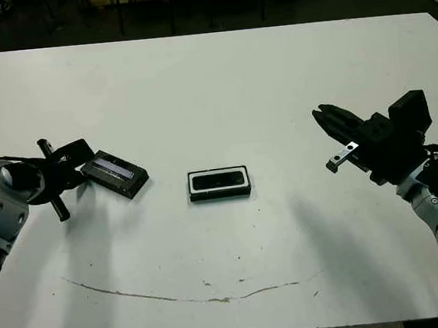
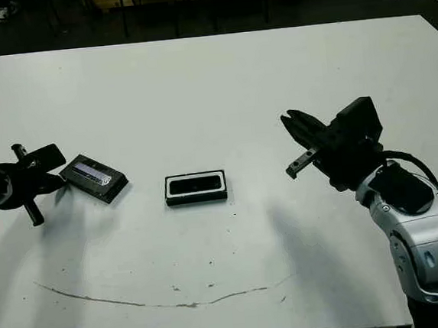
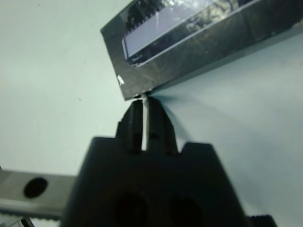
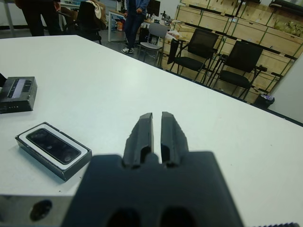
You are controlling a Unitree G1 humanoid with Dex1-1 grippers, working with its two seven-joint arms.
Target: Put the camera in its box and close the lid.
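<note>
Sitting mid-frame, your camera lay inside the box — the lid rested left of it, your left gripper pinched narrow at its corner — right gripper narrow, empty.

On the white tabletop there are one box, one camera lying in it, one lid, and two claws, left and right.

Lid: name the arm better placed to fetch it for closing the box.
Left. The left gripper sits right at the flat black rectangular lid; the right gripper hangs far across the white table.
</note>
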